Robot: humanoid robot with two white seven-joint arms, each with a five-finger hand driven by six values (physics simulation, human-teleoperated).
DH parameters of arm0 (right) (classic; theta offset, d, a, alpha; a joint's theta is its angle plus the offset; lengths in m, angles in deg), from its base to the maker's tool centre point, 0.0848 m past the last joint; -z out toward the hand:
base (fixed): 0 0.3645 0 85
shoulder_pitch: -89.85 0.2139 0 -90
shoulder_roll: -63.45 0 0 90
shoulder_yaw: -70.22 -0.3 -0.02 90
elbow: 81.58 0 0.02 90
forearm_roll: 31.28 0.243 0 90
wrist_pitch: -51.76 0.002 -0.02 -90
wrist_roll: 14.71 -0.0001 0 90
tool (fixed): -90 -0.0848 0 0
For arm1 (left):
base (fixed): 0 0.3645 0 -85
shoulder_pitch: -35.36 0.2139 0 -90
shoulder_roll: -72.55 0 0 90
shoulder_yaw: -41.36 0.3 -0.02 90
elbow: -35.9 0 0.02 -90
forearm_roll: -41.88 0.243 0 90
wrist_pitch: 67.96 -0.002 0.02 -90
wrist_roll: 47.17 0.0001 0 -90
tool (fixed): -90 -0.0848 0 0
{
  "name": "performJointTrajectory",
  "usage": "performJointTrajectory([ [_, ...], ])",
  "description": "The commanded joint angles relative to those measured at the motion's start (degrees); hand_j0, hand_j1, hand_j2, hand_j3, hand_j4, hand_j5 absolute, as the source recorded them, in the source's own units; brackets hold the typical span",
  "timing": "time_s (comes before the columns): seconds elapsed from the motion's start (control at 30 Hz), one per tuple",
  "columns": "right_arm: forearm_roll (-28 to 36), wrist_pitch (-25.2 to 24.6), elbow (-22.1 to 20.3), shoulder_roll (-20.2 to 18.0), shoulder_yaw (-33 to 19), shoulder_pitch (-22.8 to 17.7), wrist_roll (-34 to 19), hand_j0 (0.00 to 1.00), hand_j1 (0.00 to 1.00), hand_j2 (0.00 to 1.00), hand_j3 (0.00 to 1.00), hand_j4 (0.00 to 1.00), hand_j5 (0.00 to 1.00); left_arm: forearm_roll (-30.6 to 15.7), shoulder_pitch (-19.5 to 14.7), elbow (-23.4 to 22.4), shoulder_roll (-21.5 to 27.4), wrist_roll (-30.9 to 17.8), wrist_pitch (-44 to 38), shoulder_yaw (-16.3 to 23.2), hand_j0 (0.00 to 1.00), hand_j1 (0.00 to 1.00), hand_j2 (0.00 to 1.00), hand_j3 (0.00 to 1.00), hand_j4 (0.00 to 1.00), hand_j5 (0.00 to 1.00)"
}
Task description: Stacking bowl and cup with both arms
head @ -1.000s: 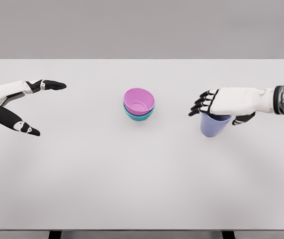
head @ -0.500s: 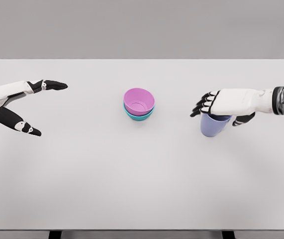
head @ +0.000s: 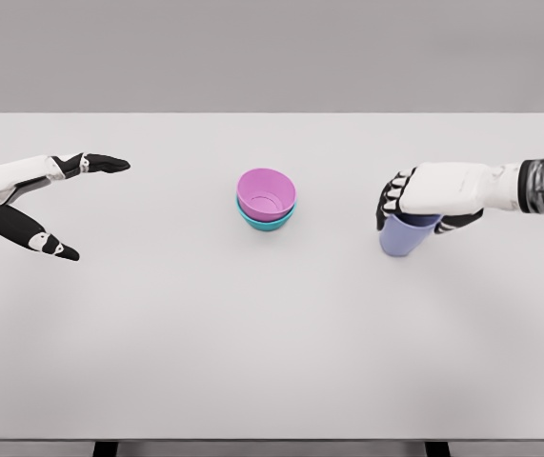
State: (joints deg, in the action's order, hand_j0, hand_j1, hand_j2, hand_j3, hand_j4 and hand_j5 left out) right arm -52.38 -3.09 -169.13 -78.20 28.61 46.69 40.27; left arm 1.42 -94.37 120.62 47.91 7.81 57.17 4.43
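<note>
- Lavender cup (head: 404,238): upright on the white bench (head: 272,333), right of centre, long axis vertical; mouth covered from above.
- Right hand (head: 422,198): over the cup's top, dark fingers (head: 391,202) curled down its left side, thumb at the right; clamped on the cup, as best can be judged.
- Pink bowl (head: 266,193): nested in a teal bowl (head: 264,222) at bench centre, mouth up, well apart from the cup and to the hand's left.
- Governing relation: bowl stack due left of the held cup; probable next call, lift and carry leftward, then lower upright into the pink bowl.
- Left hand (head: 38,195): far left, fingers spread, holding nothing; farther from the stack than the right.
- Hidden: cup rim and palm contact under the right hand; left forearm cut by the frame edge.
</note>
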Motion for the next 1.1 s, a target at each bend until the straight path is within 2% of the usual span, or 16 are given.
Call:
performJointTrajectory([
  [0.0,0.5,-0.1,0.0,0.1,-0.3,0.0,0.0,0.63,0.63,0.63,0.63,0.63,0.63,-0.4,0.0,0.0,0.0,0.0,-0.1,-0.1,1.0,1.0,1.0,1.0,1.0,1.0],
  [0.1,0.5,-0.1,0.0,1.2,-0.3,0.8,0.0,0.59,0.59,0.59,0.59,0.59,0.59,-0.5,0.0,0.0,0.0,0.0,-0.1,-0.1,1.0,1.0,1.0,1.0,1.0,1.0],
  [0.27,0.7,-0.1,0.3,2.2,-1.3,1.5,0.0,0.59,0.59,0.59,0.59,0.59,0.59,-0.5,0.0,0.0,0.0,0.0,-0.1,-0.1,1.0,1.0,1.0,1.0,1.0,1.0],
  [0.57,0.8,-0.1,0.1,4.8,-5.9,1.9,0.0,0.6,0.6,0.6,0.6,0.6,0.6,-0.5,0.0,0.0,0.0,0.0,-0.1,-0.1,1.0,1.0,1.0,1.0,1.0,1.0],
  [1.07,0.6,-0.1,0.5,13.0,-6.0,6.5,0.0,0.59,0.59,0.59,0.59,0.59,0.59,-0.4,0.0,0.0,0.0,0.0,-0.1,-0.1,1.0,1.0,1.0,1.0,1.0,1.0],
])
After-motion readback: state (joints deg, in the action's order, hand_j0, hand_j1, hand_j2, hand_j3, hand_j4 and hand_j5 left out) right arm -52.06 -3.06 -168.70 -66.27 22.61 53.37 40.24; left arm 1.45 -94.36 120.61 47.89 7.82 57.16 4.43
